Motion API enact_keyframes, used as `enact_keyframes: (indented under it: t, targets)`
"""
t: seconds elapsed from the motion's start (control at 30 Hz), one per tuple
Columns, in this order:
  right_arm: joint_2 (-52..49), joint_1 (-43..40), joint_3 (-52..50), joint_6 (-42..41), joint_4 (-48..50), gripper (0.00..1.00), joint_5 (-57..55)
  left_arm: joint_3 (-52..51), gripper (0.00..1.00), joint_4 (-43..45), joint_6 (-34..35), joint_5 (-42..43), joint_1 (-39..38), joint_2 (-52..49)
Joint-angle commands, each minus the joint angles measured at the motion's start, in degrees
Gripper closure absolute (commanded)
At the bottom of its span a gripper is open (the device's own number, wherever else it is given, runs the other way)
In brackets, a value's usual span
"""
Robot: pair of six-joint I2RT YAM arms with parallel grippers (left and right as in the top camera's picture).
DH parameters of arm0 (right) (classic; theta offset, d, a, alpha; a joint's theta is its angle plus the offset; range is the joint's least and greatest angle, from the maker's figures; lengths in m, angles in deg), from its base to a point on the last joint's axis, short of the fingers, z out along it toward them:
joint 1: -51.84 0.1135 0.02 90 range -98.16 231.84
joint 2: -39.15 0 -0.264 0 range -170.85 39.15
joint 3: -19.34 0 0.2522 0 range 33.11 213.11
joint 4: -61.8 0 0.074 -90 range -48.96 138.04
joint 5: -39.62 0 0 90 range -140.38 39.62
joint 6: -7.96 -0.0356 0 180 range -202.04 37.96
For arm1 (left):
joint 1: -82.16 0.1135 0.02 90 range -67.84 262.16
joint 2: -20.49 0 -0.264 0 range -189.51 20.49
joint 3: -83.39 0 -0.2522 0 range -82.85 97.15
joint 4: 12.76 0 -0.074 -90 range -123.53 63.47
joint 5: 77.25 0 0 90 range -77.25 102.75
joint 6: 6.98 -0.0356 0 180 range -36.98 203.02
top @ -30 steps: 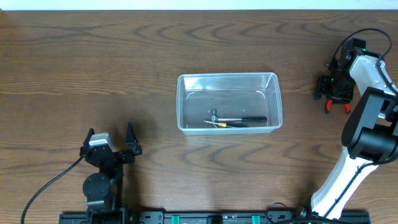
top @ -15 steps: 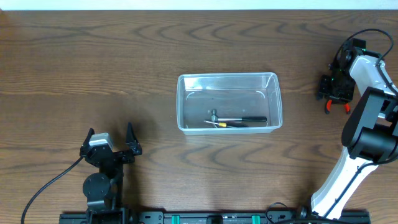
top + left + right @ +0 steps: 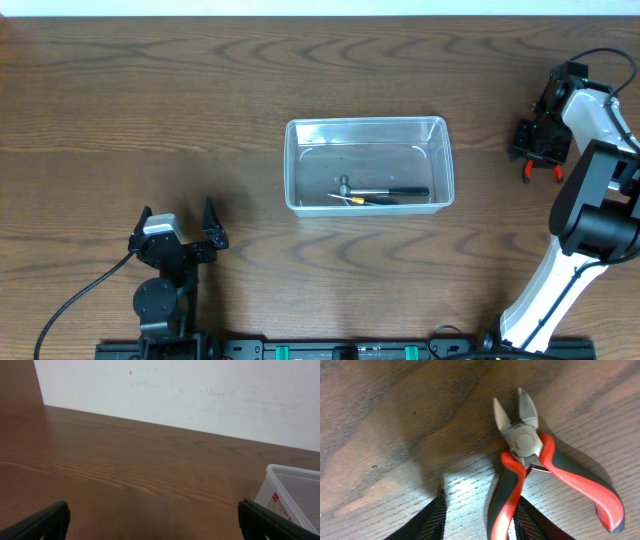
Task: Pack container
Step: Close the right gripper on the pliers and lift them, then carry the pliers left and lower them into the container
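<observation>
The clear plastic container stands at the table's middle and holds a small hammer and a black-handled tool. Its corner shows in the left wrist view. Red-and-black cutting pliers lie on the table at the far right, and their handle ends show from overhead. My right gripper is down over them. It is open in the right wrist view, with one handle between its fingers. My left gripper is open and empty at the front left, as the left wrist view shows.
The wooden table runs to a white wall at the back. The right arm's white links rise from the front right. A cable trails from the left arm's wrist.
My right gripper has closed partway over the pliers. The left arm and the container have not moved.
</observation>
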State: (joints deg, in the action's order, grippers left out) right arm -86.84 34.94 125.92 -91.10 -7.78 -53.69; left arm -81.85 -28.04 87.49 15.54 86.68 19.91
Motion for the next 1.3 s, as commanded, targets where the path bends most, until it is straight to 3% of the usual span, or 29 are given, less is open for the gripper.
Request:
enact_keyframes:
  t: [0.0,0.47,0.63,0.93,1.13,1.27]
  targets:
    - [-1.64,0.44,-0.48,-2.54,0.04,0.57,-1.64,-0.76,0.02,-2.49,-0.31,-0.92,0.35,0.35]
    - [-1.64,0.33,-0.48,-4.22,-0.13,0.67,-1.86,-0.76,0.02,-2.49,-0.31,-0.92,0.35,0.35]
    - [-1.64,0.33,-0.48,-4.24,-0.13,0.77,-1.88,-0.76,0.02,-2.47,-0.31,-0.92,0.35,0.35]
    - [-1.64,0.35,-0.48,-4.22,-0.07,0.84,-2.27,-0.76,0.02,-2.49,-0.31,-0.92,0.35,0.35]
    - [-1.64,0.39,-0.46,-4.2,-0.15,0.99,-2.27,-0.76,0.02,-2.47,-0.31,-0.92,0.35,0.35]
    - [-1.62,0.61,-0.15,-4.17,-0.55,0.99,-2.23,-0.76,0.02,-2.47,-0.31,-0.92,0.35,0.35]
